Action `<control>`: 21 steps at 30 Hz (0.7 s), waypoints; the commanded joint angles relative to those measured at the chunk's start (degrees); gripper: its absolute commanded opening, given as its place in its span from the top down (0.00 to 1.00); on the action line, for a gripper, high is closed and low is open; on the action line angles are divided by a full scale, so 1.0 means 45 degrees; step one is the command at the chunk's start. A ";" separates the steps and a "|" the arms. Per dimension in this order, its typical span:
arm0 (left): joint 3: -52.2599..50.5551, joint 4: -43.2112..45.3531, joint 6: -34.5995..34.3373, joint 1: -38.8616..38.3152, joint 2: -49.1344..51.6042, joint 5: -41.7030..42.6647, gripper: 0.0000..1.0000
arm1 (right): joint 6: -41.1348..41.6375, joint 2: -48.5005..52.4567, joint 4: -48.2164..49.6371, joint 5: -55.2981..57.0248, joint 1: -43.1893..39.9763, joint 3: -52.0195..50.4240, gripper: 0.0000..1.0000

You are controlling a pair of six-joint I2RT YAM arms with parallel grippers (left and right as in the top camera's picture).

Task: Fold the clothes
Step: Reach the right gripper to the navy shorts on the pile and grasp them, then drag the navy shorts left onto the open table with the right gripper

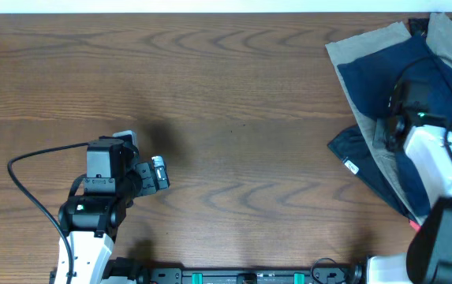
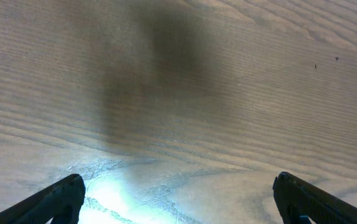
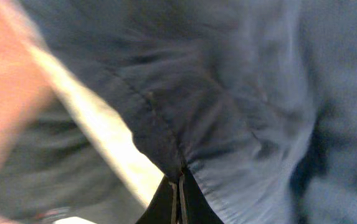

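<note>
The dark navy shorts (image 1: 371, 75) lie crumpled at the far right of the table, mixed with beige garments (image 1: 367, 43). My right gripper (image 1: 389, 130) is over the pile and is shut on a fold of the navy shorts (image 3: 228, 93); in the right wrist view the cloth bunches at the closed fingertips (image 3: 178, 186). My left gripper (image 1: 159, 172) is open and empty well above bare wood at the left front, its two fingertips wide apart in the left wrist view (image 2: 178, 199).
The wooden table (image 1: 226, 95) stretches between the arms. A white label (image 1: 351, 166) shows on the cloth's left corner. A black cable (image 1: 28, 170) loops from the left arm. The pile runs off the right edge.
</note>
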 commanded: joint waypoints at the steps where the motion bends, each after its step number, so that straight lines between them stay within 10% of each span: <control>1: 0.0301 -0.0024 -0.0029 0.0073 0.0005 0.0136 0.02 | 0.0121 -0.1122 -0.0359 -0.4653 0.0384 0.1117 0.99; 7: 0.0301 -0.0019 -0.0029 0.0073 0.0005 0.0131 0.02 | 0.0141 -0.2399 0.0078 -1.0729 0.1574 0.1515 0.99; 21: 0.0296 0.0112 -0.0029 0.0073 0.0015 0.0136 0.02 | 0.1341 -0.1676 0.2035 -1.0715 0.5892 0.1506 0.99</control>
